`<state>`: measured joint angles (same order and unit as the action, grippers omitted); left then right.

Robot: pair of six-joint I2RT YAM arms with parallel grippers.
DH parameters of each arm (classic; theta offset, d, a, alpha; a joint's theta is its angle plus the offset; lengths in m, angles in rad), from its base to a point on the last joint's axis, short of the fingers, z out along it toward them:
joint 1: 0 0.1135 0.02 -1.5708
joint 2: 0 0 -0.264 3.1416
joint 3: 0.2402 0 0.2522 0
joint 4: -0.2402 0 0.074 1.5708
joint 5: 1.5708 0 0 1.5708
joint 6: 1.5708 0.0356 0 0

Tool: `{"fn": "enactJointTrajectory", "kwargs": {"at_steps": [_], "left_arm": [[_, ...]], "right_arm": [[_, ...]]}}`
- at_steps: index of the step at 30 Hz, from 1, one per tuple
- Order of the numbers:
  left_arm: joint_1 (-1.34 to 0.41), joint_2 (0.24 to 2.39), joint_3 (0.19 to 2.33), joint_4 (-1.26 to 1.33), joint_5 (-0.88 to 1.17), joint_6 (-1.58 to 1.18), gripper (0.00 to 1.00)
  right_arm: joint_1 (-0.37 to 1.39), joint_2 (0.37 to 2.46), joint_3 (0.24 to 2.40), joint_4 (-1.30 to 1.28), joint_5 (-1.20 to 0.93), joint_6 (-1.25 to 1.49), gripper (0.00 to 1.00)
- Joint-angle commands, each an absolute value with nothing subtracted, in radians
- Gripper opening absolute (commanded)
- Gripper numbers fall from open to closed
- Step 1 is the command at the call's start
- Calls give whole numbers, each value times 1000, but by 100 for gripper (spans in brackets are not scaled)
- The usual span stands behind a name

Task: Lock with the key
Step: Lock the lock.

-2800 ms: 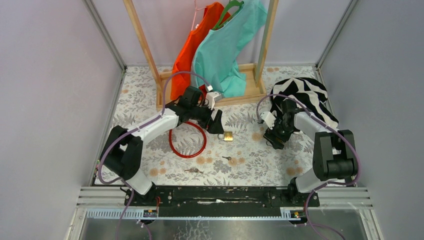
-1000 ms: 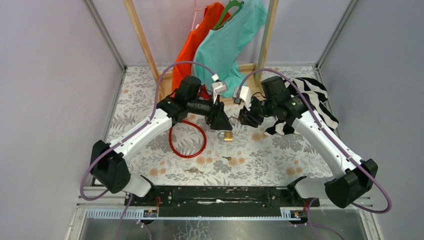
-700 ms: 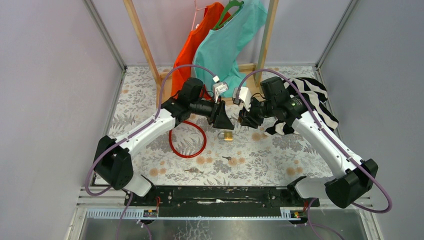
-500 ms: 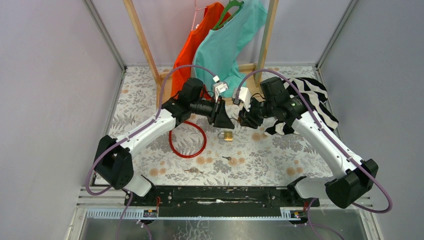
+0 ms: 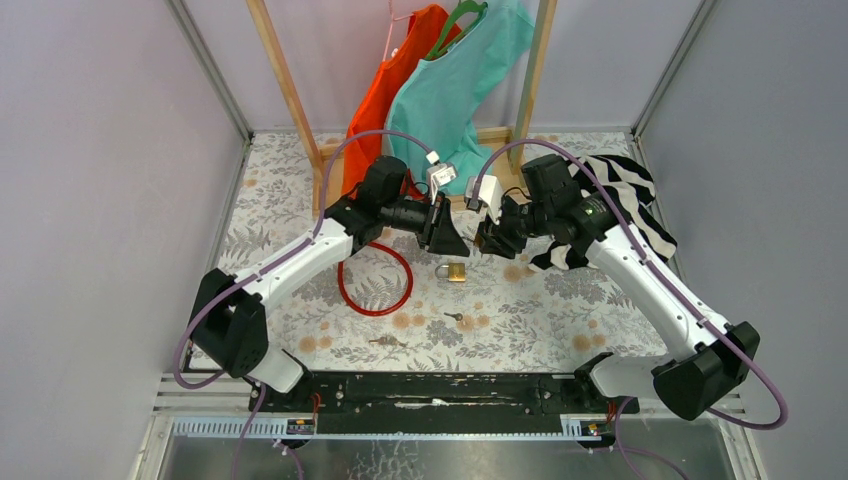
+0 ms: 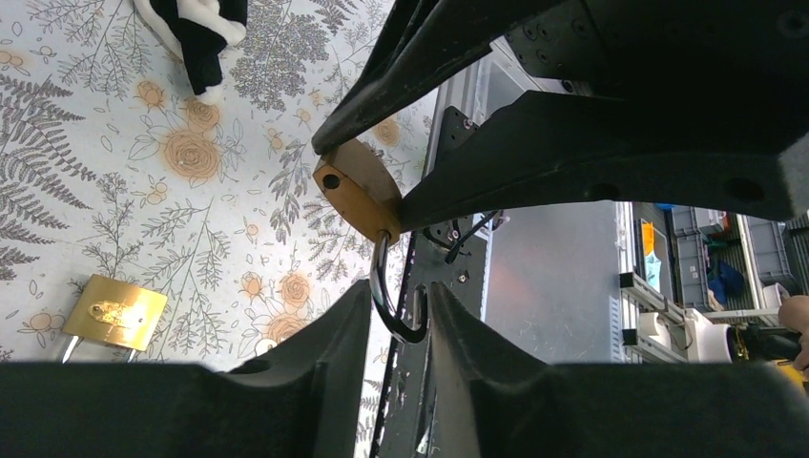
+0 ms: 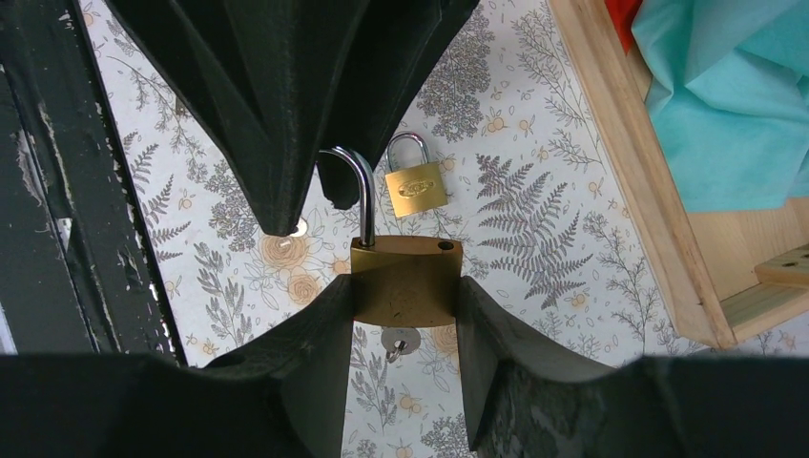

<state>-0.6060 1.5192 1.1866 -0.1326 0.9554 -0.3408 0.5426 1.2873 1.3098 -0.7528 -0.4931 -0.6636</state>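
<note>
A brass padlock (image 7: 405, 281) hangs in the air between the two arms, and my right gripper (image 7: 405, 296) is shut on its body. Its steel shackle (image 7: 361, 196) stands swung open. A key (image 7: 398, 343) sticks out of the underside of the body. In the left wrist view the same padlock (image 6: 355, 196) faces me, and my left gripper (image 6: 399, 305) is partly open around the curved end of the shackle (image 6: 396, 320). From above, the left gripper (image 5: 458, 240) and right gripper (image 5: 487, 243) meet tip to tip over the mat.
A second brass padlock (image 5: 455, 271) lies shut on the floral mat under the grippers. Loose keys (image 5: 455, 319) lie nearer the front, a red cable loop (image 5: 375, 280) lies to the left, and a striped cloth (image 5: 610, 195) is behind the right arm. A wooden rack (image 5: 500, 185) with hanging shirts stands at the back.
The left gripper's fingers have drawn closer together around the shackle. Both arms have risen, and the right gripper has closed on the padlock body.
</note>
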Motion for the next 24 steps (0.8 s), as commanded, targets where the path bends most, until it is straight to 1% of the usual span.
{"fn": "enactJointTrajectory", "kwargs": {"at_steps": [1, 6, 13, 14, 17, 19, 22, 24], "left_arm": [[-604, 1526, 1174, -77, 957, -341, 39], [-605, 1518, 1164, -81, 945, -321, 40], [-606, 1513, 1159, -81, 949, -313, 38], [-605, 1511, 1158, -81, 951, -314, 39], [-604, 1504, 1153, -69, 960, -318, 49], [-605, 1499, 1147, -63, 964, -320, 53], [-603, 1490, 1141, -54, 975, -323, 53], [-603, 1487, 1138, -54, 977, -319, 50]], "right_arm": [[553, 1245, 1344, -746, -542, -662, 0], [553, 1237, 1338, -756, -557, -675, 0], [553, 1239, 1337, -784, -587, -698, 0], [553, 1239, 1337, -785, -589, -700, 0], [553, 1244, 1337, -791, -587, -706, 0], [552, 1245, 1335, -795, -590, -709, 0], [552, 1245, 1331, -799, -591, -713, 0], [552, 1246, 1329, -800, -591, -715, 0]]}}
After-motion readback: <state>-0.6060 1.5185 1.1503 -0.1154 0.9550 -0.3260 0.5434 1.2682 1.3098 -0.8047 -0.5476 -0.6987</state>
